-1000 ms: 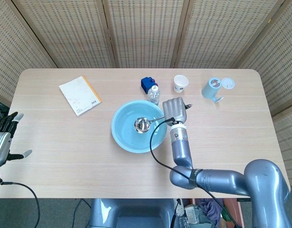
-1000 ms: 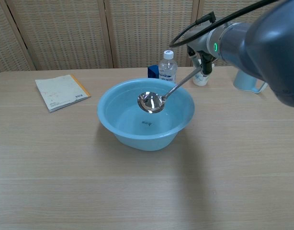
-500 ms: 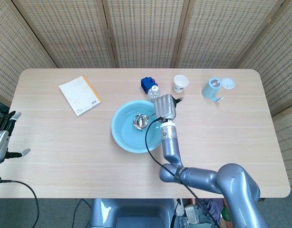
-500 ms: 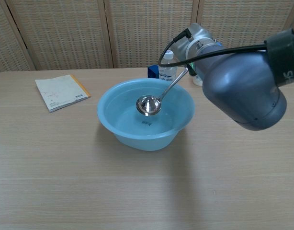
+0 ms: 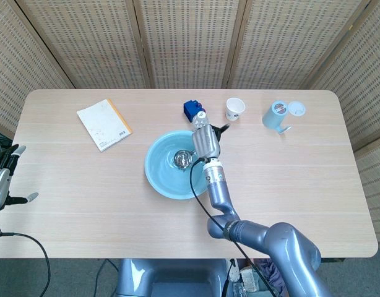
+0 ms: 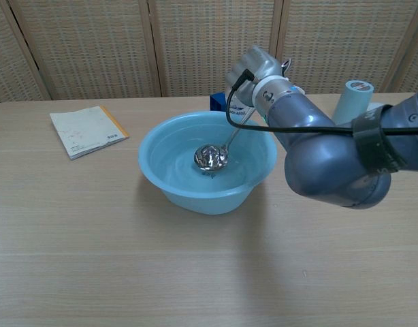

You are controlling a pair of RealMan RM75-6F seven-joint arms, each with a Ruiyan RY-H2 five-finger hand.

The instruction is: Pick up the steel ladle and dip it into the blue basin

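Observation:
The blue basin (image 5: 158, 177) (image 6: 168, 187) stands in the middle of the table. My right hand (image 5: 205, 142) (image 6: 248, 68) grips the handle of the steel ladle (image 5: 182, 159) (image 6: 212, 157) above the basin's right rim. The ladle's bowl hangs low inside the basin, near its bottom, and the handle slants up to the right. My left hand (image 5: 3, 179) is open at the table's left edge, holding nothing.
A notebook (image 5: 104, 124) (image 6: 87, 130) lies at the left. Behind the basin are a water bottle (image 5: 200, 117), a blue box (image 5: 190, 109) and a paper cup (image 5: 235, 109). A light blue tumbler (image 5: 276, 115) (image 6: 350, 101) and its lid (image 5: 296, 109) are at the back right.
My right hand has moved left over the basin's rim and lowered. The ladle's handle now stands steeper and its bowl has dropped deeper into the basin.

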